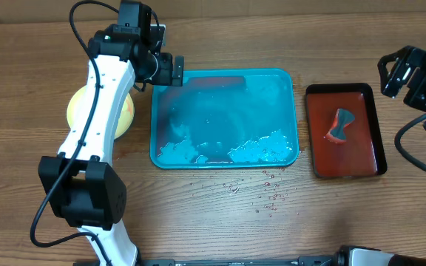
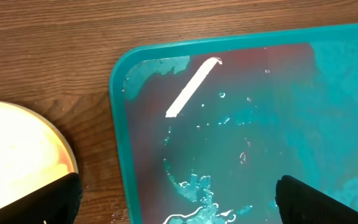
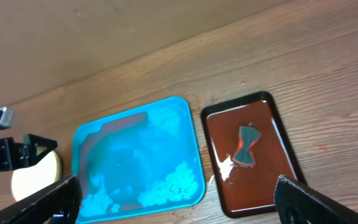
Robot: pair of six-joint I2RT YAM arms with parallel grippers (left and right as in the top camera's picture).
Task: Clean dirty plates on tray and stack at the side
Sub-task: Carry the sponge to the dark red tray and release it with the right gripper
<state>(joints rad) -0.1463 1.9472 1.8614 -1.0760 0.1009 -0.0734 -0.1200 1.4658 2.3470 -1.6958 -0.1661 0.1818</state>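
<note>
The turquoise tray point(image 1: 224, 74) lies mid-table, wet, with white foam point(image 1: 261, 148) along its near side and no plate on it. The pale yellow plates point(image 1: 76, 111) sit on the table left of the tray, partly hidden under my left arm; how many are stacked I cannot tell. My left gripper point(image 1: 176, 72) hovers open over the tray's far left corner. In the left wrist view the tray rim point(image 2: 114, 81) and a plate point(image 2: 17, 155) show between the spread fingers point(image 2: 55, 202). My right gripper point(image 1: 394, 74) hangs open at the far right, high above the table.
A dark red tray point(image 1: 346, 166) with a black rim stands right of the turquoise one and holds a grey-and-red bow-shaped sponge point(image 1: 340, 124). Small red droplets point(image 1: 268, 196) speckle the wood in front of the turquoise tray. The right wrist view shows both trays point(image 3: 135, 155) from afar.
</note>
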